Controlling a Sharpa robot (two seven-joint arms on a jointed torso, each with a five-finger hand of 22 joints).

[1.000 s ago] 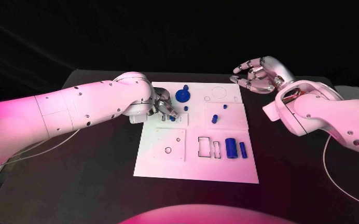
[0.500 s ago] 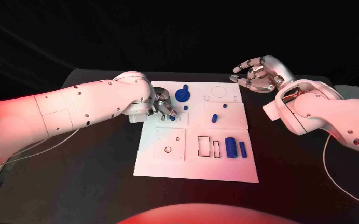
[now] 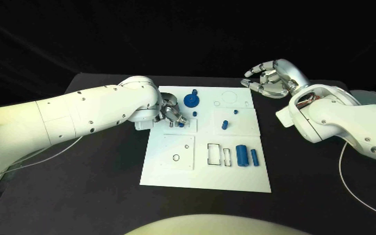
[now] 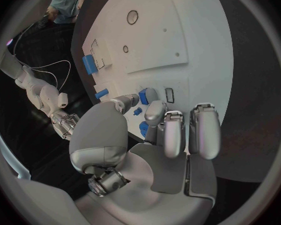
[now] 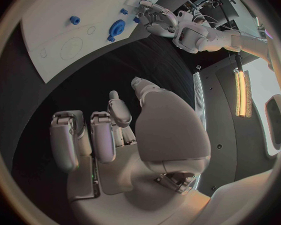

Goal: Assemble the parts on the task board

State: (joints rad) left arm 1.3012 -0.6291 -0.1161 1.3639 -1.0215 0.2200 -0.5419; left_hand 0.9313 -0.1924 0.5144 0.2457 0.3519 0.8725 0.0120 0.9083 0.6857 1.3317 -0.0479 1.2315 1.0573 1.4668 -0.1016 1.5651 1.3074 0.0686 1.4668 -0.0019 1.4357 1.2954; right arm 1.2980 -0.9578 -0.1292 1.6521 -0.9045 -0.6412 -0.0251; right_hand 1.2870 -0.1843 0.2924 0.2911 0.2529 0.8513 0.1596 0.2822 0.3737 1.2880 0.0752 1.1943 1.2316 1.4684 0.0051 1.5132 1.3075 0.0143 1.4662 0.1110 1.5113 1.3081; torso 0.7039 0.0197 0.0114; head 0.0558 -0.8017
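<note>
The task board (image 3: 205, 176) lies in the middle of the black table (image 3: 94, 191), its near edge toward the robot. The left hand (image 3: 172, 112) is positioned over the board's left edge, in the far half. In the left wrist view, the fingers (image 4: 154, 112) are curled downward above the board, and a small blue part (image 4: 143, 95) sits at the fingertips; whether that part is pinched or only touched cannot be determined. A further blue piece (image 4: 143, 129) lies just beside the fingers, partly hidden by them.

The right hand (image 3: 270, 80) is held above the table beyond the board's far right corner, well apart from every part. Its fingers are spread and lightly curled, holding nothing.

On the board, a round blue part (image 3: 191, 101) stands near the far edge. Two small blue pegs (image 3: 225, 124) stand in the square section on the right, towards the far half. Two blue cylinders (image 3: 242, 155) lie side by side near the right edge, beside an outlined rectangular recess (image 3: 213, 154). The left near section shows a small ring outline (image 3: 177, 156).

The parts under the left hand are mostly covered by its fingers in the head view.
</note>
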